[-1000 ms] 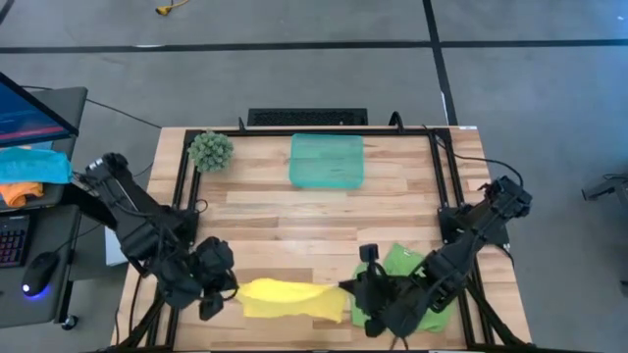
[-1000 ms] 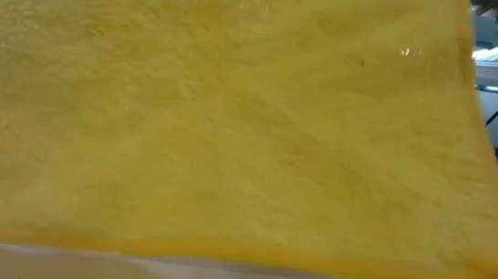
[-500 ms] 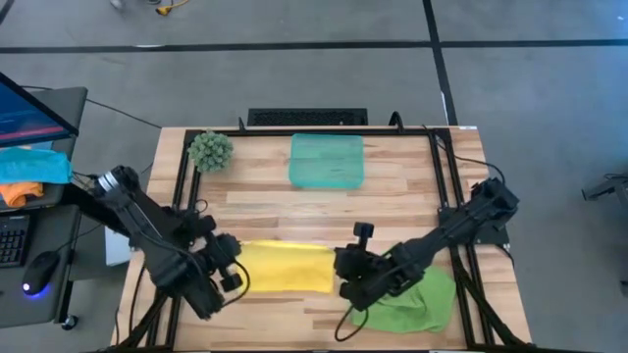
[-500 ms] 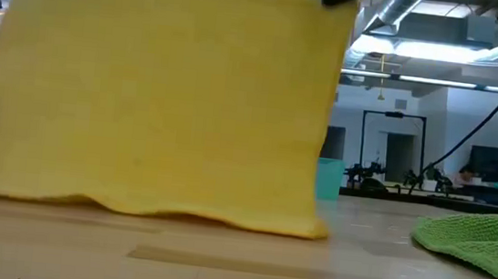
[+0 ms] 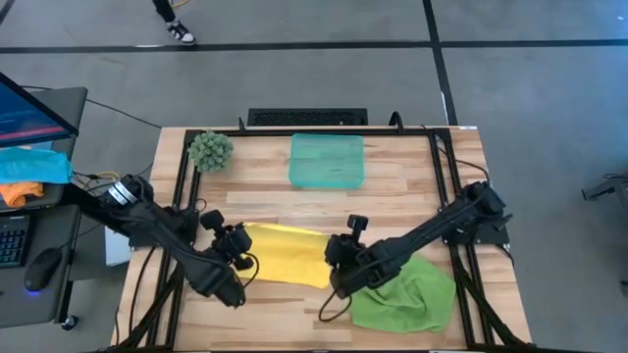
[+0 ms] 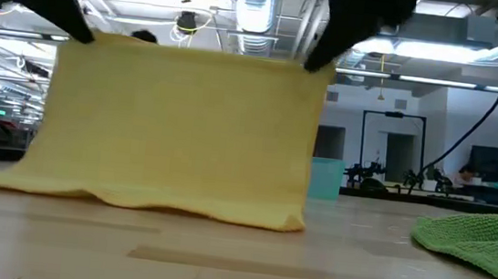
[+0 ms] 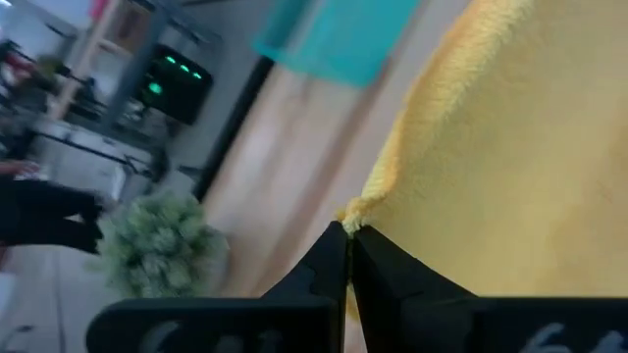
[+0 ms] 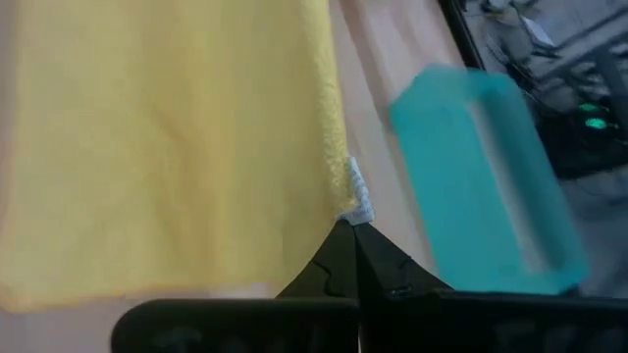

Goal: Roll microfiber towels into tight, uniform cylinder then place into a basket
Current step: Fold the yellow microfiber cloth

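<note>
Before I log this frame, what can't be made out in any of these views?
- Basket: in the low view the hanging yellow towel covers most of it; only a teal sliver shows.
- Green towel: the low view's right edge cuts it off; the right arm crosses it from above.
- Left gripper and right gripper: pinched corners visible, towel's lower hem out of the left wrist view.
- Fuzzy green ball: blurred in the left wrist view.

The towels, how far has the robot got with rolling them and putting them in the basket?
Early days. Nothing is rolled yet and the basket holds no towel. In hand: the left gripper and right gripper each pinch an upper corner of the yellow towel, hanging it with its bottom edge on the table. The green towel lies crumpled, untouched. Both need rolling and placing.
</note>
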Controlling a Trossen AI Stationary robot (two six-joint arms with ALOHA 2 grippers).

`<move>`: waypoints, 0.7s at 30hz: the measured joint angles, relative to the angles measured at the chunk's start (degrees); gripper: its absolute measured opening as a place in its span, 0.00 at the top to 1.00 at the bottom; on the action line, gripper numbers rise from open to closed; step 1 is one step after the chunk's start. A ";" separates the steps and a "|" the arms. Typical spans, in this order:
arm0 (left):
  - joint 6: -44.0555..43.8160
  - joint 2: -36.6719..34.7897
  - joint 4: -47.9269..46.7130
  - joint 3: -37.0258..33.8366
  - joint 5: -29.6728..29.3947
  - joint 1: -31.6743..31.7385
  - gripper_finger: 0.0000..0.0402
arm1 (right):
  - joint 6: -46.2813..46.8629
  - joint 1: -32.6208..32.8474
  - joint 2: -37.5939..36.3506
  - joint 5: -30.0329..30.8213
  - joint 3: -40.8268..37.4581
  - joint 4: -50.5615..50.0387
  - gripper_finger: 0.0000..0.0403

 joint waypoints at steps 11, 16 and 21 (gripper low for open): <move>2.43 -0.02 3.26 -8.30 -3.78 7.64 1.00 | -0.84 -6.19 3.39 1.09 -0.14 -1.18 0.99; 2.59 -0.02 5.33 -10.99 -3.96 7.97 1.00 | -1.72 -8.51 4.30 0.27 -0.06 0.02 0.99; 3.01 -0.04 6.38 -12.64 -3.55 8.17 1.00 | -5.29 -9.71 4.19 0.05 -0.02 2.44 0.99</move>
